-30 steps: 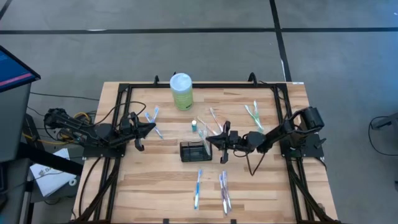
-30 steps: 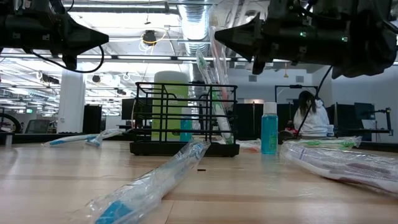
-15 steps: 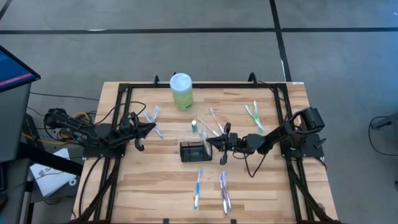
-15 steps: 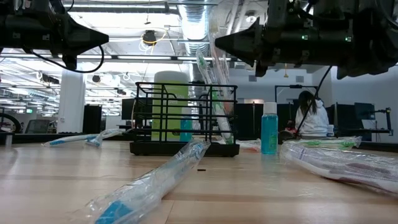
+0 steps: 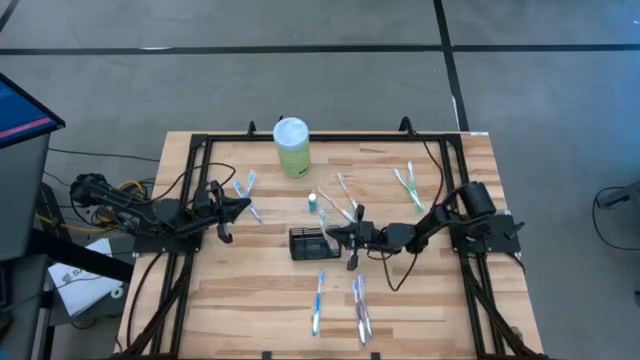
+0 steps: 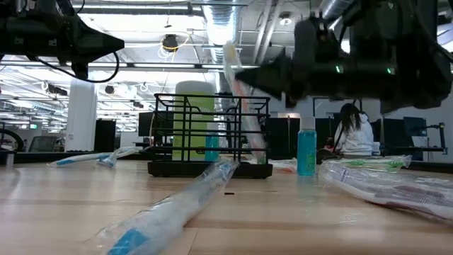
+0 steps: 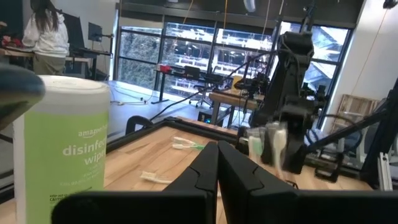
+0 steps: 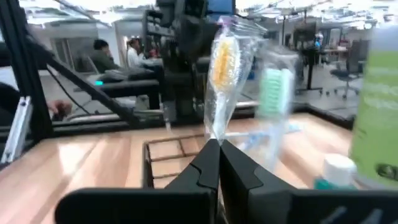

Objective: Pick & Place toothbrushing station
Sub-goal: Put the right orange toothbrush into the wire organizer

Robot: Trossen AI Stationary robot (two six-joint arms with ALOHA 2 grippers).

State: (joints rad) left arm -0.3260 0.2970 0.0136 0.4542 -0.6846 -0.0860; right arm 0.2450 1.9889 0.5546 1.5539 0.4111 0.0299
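Observation:
The black wire-mesh caddy (image 5: 308,243) stands on its base near the table's middle and also shows in the low view (image 6: 209,134). My right gripper (image 5: 340,236) is at the caddy's right end, shut on a plastic-wrapped toothbrush with an orange-yellow head (image 8: 222,62). A second wrapped toothbrush with a green head (image 8: 272,93) stands blurred beyond it. My left gripper (image 5: 243,207) waits shut and empty above the table's left part. My right gripper pinches the wrapped toothbrush's handle (image 8: 215,127) between its two fingers. The fingers come level from the table's right side and lie across the toothbrush. It stands nearly upright, head up and a little tilted (image 6: 237,88). The fingers hide its lower end.
A pale green wipes canister (image 5: 291,145) stands at the far middle and a small teal bottle (image 5: 312,201) just behind the caddy. Wrapped toothbrushes lie at the far right (image 5: 405,185), behind the caddy (image 5: 345,192), at the left (image 5: 246,192) and near the front (image 5: 318,300), (image 5: 360,305).
My right gripper has moved toward the table's left edge and down, closing in on the caddy's right end with the wrapped toothbrush still held head up. The caddy has stayed in place.

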